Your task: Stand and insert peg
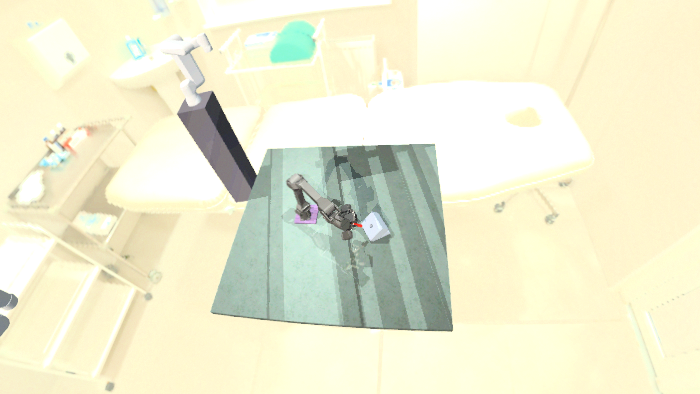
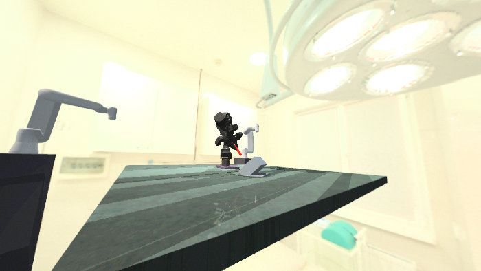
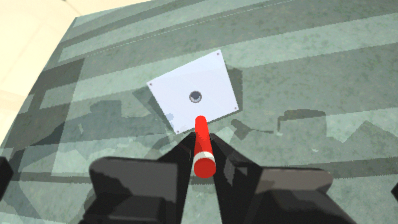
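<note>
A red peg (image 1: 357,225) (image 2: 238,150) (image 3: 202,135) is held off the table, tilted. In the wrist view its white band is at the near end, and its plain end points away toward the panel. My gripper (image 3: 202,136) (image 2: 235,144) (image 1: 353,224) is shut on the peg. The pale sloped panel (image 1: 376,231) (image 2: 252,166) (image 3: 175,102) stands on the table in front of the gripper. Its one dark hole (image 3: 195,96) (image 1: 371,226) lies just beyond the peg's plain end in the wrist view. The peg is outside the hole, with a gap to the panel in the top and exterior views.
The arm's purple base plate (image 1: 313,215) (image 2: 220,166) is on the table (image 1: 300,280) (image 2: 165,213), behind the gripper. Grey robot arms (image 1: 189,67) (image 2: 48,106) stand on dark pedestals beyond the table edges. A large lamp (image 2: 295,69) hangs overhead in the exterior view.
</note>
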`<state>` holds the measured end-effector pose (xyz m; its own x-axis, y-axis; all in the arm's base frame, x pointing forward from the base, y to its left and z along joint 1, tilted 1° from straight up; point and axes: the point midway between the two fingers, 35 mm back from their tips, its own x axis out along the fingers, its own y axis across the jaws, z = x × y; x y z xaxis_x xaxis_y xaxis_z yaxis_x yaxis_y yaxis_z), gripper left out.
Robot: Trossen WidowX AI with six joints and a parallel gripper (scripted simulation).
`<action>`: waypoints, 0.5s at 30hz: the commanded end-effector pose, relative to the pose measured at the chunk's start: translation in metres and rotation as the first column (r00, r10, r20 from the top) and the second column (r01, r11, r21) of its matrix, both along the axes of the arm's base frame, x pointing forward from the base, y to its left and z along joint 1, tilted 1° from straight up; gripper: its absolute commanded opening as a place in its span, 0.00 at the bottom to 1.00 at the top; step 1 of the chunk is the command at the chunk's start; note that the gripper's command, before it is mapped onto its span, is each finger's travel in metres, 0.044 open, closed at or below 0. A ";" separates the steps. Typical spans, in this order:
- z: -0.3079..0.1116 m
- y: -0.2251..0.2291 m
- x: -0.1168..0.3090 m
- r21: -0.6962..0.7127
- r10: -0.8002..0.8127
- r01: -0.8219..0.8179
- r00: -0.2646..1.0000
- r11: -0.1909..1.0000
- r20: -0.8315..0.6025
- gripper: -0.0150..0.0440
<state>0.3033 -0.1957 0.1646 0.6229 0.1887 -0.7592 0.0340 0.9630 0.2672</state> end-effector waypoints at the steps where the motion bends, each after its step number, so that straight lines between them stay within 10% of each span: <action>1: -0.004 0.002 0.006 0.013 -0.002 0.002 1.000 1.000 0.009 0.25; 15: -0.018 0.008 0.027 0.043 -0.013 0.011 0.999 0.999 0.046 0.25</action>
<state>0.3271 -0.1901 0.1500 0.6557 0.2049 -0.7267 0.0330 0.9538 0.2987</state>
